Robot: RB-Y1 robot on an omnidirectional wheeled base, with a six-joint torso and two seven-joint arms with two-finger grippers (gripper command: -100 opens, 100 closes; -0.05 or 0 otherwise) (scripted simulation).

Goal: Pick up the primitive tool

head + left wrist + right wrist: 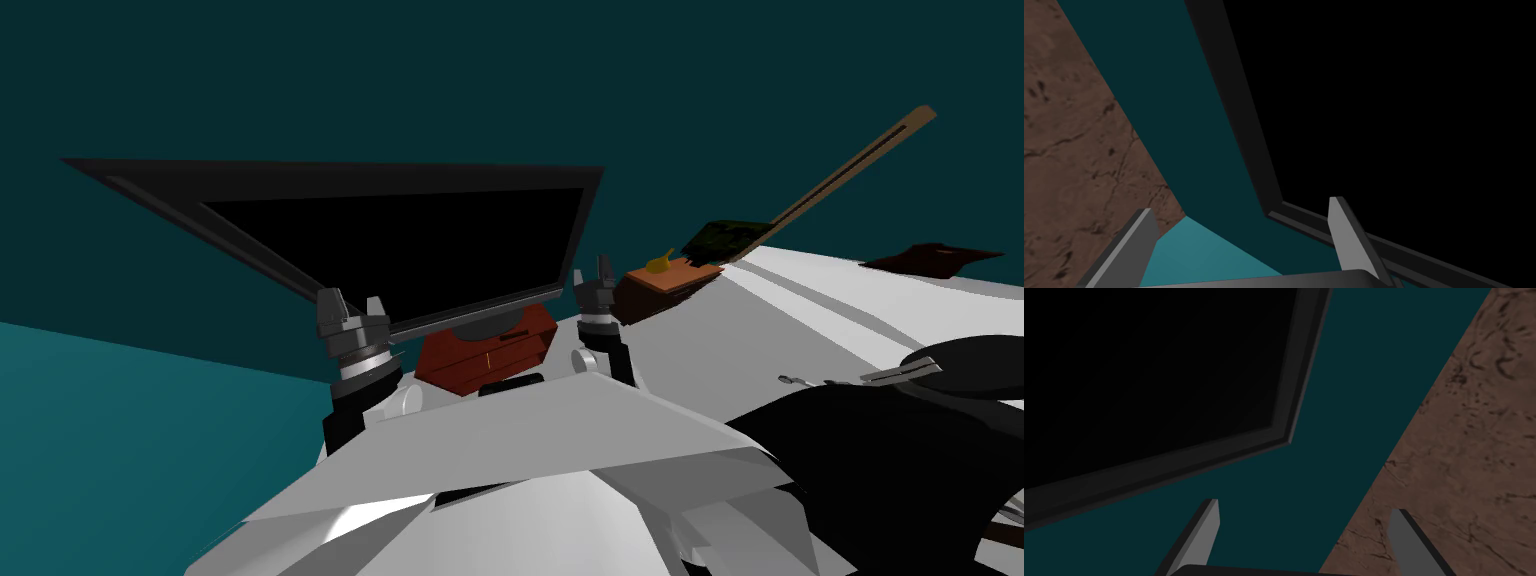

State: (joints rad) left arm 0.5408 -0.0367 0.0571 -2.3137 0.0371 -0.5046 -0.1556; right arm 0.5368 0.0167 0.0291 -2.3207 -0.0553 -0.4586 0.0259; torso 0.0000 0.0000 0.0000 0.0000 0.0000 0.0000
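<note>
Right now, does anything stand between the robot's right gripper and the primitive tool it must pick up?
Nothing visible, if the tool is the small yellow object on the brown box: it sits well beyond the right gripper. The open fingers, though, point toward the black screen, not toward it.

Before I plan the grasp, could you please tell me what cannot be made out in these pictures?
Head view: the yellow object on the brown block is too small to identify.
Head view: the stick has its lower end hidden behind a dark green thing.
Head view: the red cabinet is partly hidden by the screen.
</note>
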